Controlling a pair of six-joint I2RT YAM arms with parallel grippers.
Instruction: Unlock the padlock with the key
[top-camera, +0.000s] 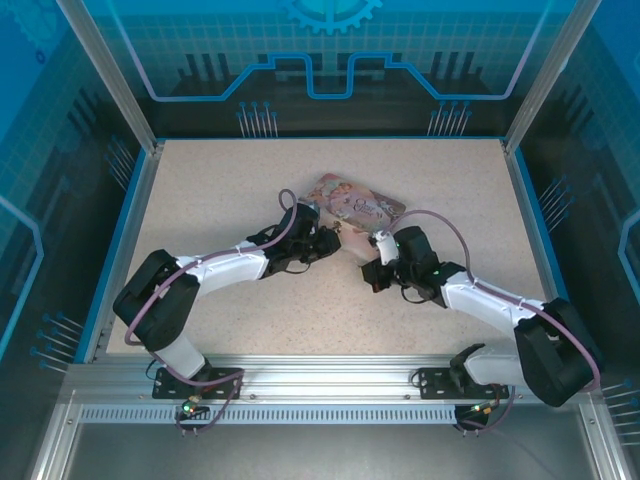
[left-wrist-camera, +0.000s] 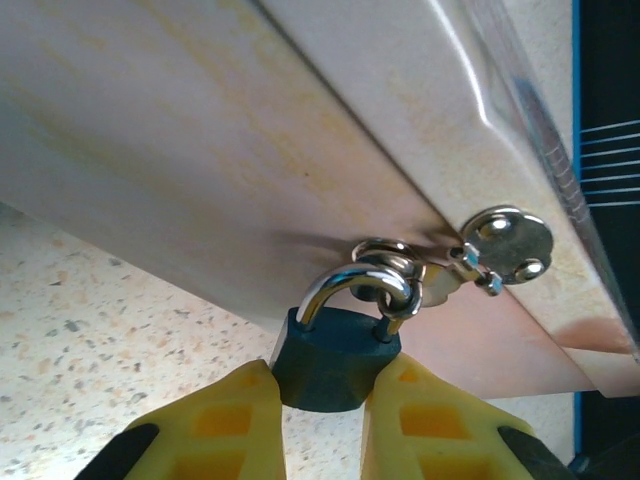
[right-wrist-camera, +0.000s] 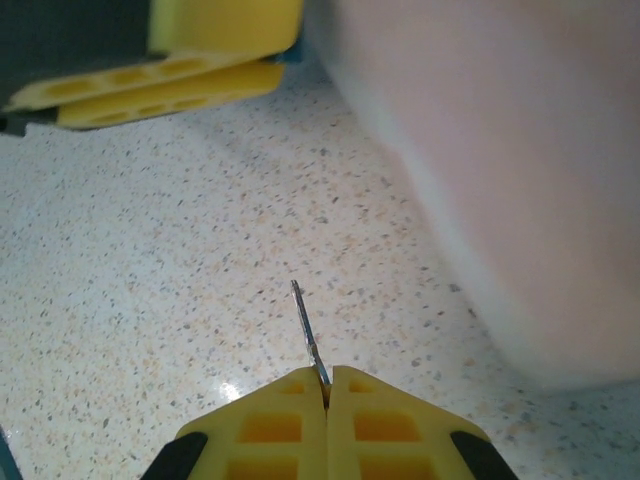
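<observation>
So here's where we're at. The padlock (left-wrist-camera: 330, 355) is hanging off the near edge of the pink tin (top-camera: 362, 200), about mid-table (top-camera: 230, 190). Our left gripper (left-wrist-camera: 328, 378) is clamped on it, with one yellow finger pressed against each side of the teal body. From the left wrist view the body sits right at the fingertips and sticks out past them toward the tin. Its silver shackle (left-wrist-camera: 345, 285) loops through a small metal ring (left-wrist-camera: 385, 250) on the tin's side. Just right of that there's a round silver latch plate (left-wrist-camera: 512, 240) fixed to the tin.

The key (right-wrist-camera: 306, 325) is in our right gripper (right-wrist-camera: 327, 382). The fingers are pressed together on it, and only the thin blade pokes out past the tips. It points toward the far side, tilted a bit left, above the speckled tabletop and touching nothing. The left gripper's yellow fingers (right-wrist-camera: 170, 85) are up in the far-left corner of that view, well apart from the key's tip. The tin is a pale blur on the right.

From above, the left gripper (top-camera: 330, 238) and the right gripper (top-camera: 378, 247) sit near each other at the tin's near edge, left one on the left.

As for writing, the tin's lid has a printed illustration, with large script lettering we can only partly read. The padlock body looks plain teal from where we see it.
</observation>
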